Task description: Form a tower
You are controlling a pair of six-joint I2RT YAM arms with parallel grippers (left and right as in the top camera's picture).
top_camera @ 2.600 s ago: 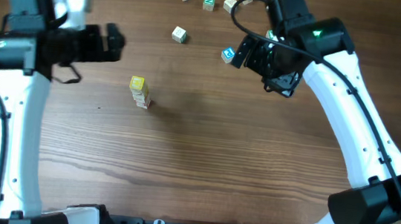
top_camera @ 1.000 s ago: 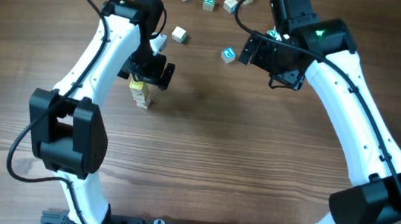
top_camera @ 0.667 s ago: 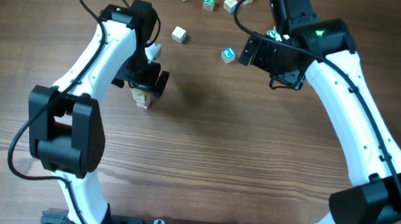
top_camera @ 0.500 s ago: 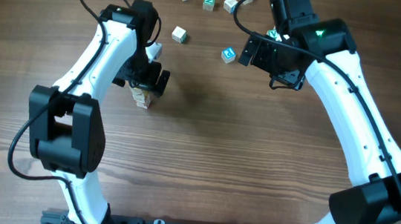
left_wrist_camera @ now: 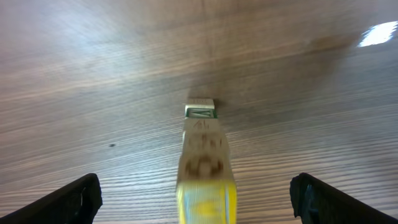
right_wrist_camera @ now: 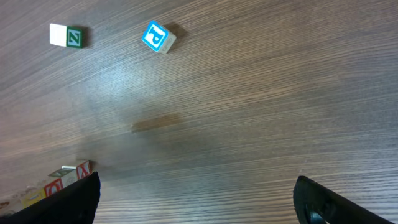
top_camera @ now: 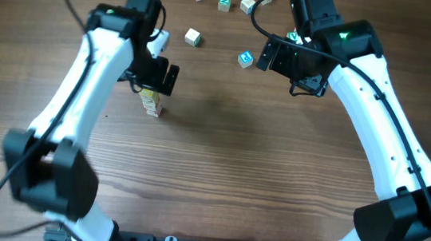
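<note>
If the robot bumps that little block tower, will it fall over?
Probably, yes. The tower is thin and several cubes tall, so a sideways nudge would likely tip it. The cubes look just stacked, not joined, so they would probably scatter. They look like small wooden blocks, so likely light and hard, not breakable.

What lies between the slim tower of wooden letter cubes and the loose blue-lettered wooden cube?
Only bare wooden table lies between the tower and the blue-lettered cube, seen clearest in the right wrist view.
</note>
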